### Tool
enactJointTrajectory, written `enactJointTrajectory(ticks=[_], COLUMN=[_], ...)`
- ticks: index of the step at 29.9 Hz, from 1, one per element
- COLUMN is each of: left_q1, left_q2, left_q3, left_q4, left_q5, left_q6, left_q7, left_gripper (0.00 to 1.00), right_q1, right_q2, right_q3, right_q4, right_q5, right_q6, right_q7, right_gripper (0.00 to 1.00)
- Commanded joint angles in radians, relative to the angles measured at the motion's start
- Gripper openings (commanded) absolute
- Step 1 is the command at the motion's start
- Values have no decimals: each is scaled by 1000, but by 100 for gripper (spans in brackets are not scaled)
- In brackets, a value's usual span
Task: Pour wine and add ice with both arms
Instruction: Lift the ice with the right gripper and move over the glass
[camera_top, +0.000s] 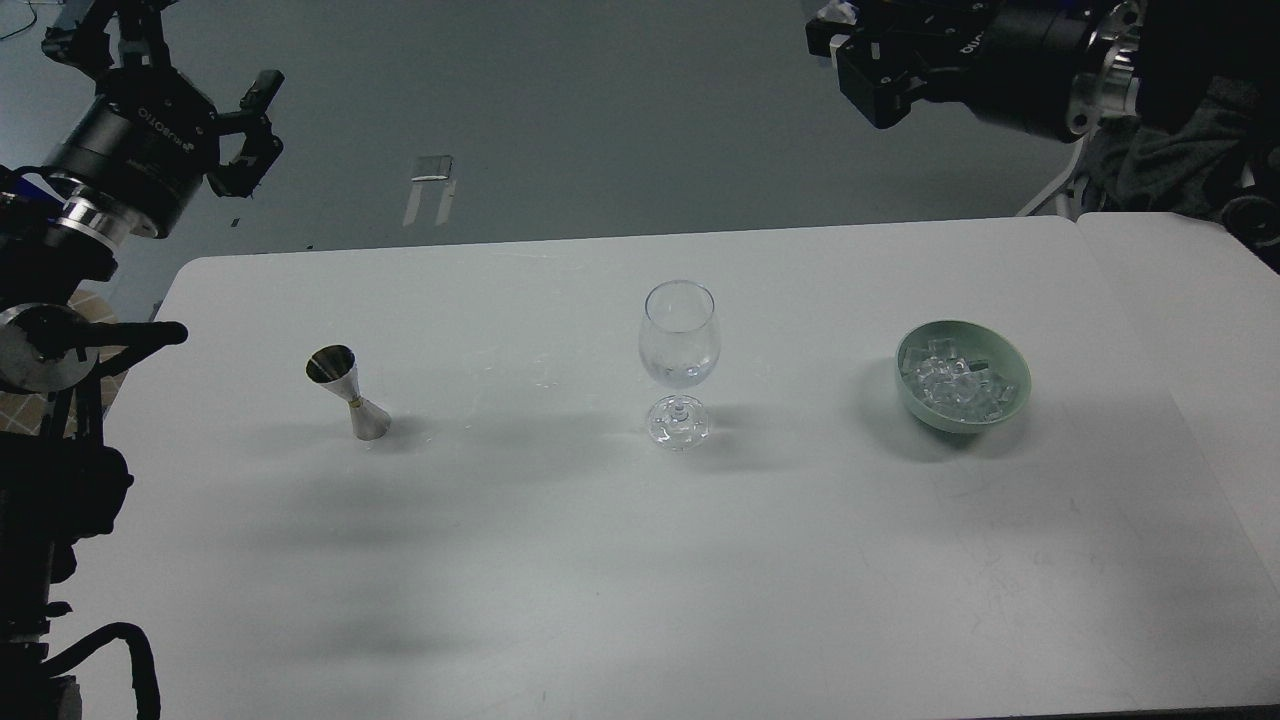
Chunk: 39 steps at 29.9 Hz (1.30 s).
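A clear wine glass (678, 345) stands upright at the table's middle. A steel jigger (346, 393) stands to its left. A pale green bowl (1012, 408) at the right holds several clear ice cubes (950, 380). My left gripper (258, 125) is open and empty, raised above the table's far left corner. My right gripper (838, 35) is high at the top edge, beyond the table and up-right of the glass. Its fingers stand close together with a small pale glassy bit (838, 10) at their tips, which looks like an ice cube.
The white table (600, 560) has a seam at the right where a second table (1190, 300) joins. A person in dark grey (1180, 160) sits beyond the far right corner. Grey floor lies past the far edge.
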Motion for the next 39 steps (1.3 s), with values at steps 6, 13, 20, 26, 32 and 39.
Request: enactJointTrajectory(ticks=[6,13,20,26,32,39], left_q1=[0,4,6,8,8,9], left_q2=[-10,-21,-24,-24,-24,-37], left_q3=[33,35,33,33,35,35], left_q4=[0,0,0,0,0,0], left_q5=[1,1,1,1,1,1], left_q6=[1,1,-1,-1,-2,-2], left_q7=[0,0,0,0,0,0], left_gripper=[97,97,97,97,97,97], right_q1=[68,74,105,105,99,96], right_q2=[2,54,98,120,128,180], right_q3=[-224,-299,-379,-401,-401,-402], right_q4=[2,1,-11,-48,-67,-94], right_q5=[5,5,1,1,1,-1], right_q6=[0,0,0,0,0,0], right_q7=[33,35,35,35,35,30], right_gripper=[0,0,0,1,1,4])
